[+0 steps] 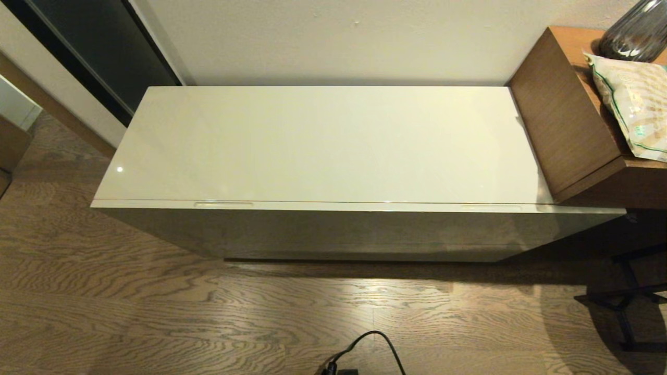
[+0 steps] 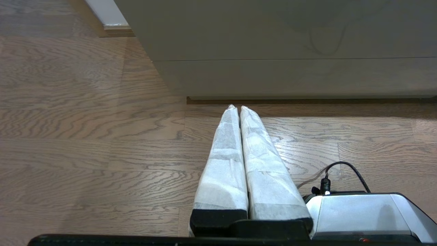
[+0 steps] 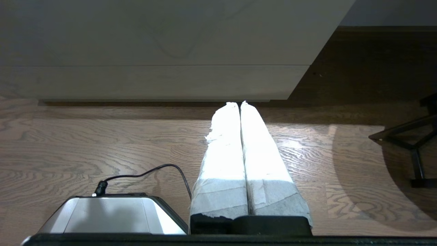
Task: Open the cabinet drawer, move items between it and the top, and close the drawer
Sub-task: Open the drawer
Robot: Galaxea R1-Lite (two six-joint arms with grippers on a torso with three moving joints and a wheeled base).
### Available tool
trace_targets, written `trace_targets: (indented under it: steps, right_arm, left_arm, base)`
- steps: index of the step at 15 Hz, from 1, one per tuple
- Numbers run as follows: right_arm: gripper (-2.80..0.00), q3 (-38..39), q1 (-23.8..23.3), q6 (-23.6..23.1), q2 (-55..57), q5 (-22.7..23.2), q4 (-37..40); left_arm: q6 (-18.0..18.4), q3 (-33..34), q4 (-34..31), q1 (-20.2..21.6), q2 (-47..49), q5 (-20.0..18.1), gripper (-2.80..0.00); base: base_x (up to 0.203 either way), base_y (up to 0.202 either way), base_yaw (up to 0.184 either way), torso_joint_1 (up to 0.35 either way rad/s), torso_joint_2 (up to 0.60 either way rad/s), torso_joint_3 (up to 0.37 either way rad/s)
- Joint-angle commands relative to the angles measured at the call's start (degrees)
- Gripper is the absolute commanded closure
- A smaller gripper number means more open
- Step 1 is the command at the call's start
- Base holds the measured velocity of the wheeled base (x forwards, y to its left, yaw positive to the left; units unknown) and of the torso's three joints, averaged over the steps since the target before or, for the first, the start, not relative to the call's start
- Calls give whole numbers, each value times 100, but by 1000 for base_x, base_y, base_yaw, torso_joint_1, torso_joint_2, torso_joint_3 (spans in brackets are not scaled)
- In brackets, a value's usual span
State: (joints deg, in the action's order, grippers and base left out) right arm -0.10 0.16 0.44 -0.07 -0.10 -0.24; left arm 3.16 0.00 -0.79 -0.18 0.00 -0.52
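Note:
The low cabinet's glossy cream top is bare. Its wide drawer is closed, with one slot handle towards the left and another towards the right along the front's upper edge. The white packet and the wrapped slippers are out of view. Neither arm shows in the head view. My left gripper hangs low over the floor before the cabinet's front, shut and empty. My right gripper hangs likewise, shut and empty, near the cabinet's right end.
Taller brown wooden furniture abuts the cabinet's right end, bearing a green-striped beige bag and a dark glass vase. A black metal stand sits on the floor at right. A black cable lies near my base.

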Motion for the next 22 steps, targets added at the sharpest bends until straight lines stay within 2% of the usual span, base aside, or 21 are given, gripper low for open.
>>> trace_targets:
  steps: [1, 22]
  right_arm:
    - [0, 1, 2, 0, -1, 1, -2]
    - [0, 1, 2, -61, -1, 27, -11]
  left_arm:
    - [1, 0, 0, 1, 9, 0, 0]
    - [1, 0, 0, 1, 9, 0, 0]
  base:
    - [0, 0, 0, 0, 0, 0]
    - [0, 0, 0, 0, 0, 0]
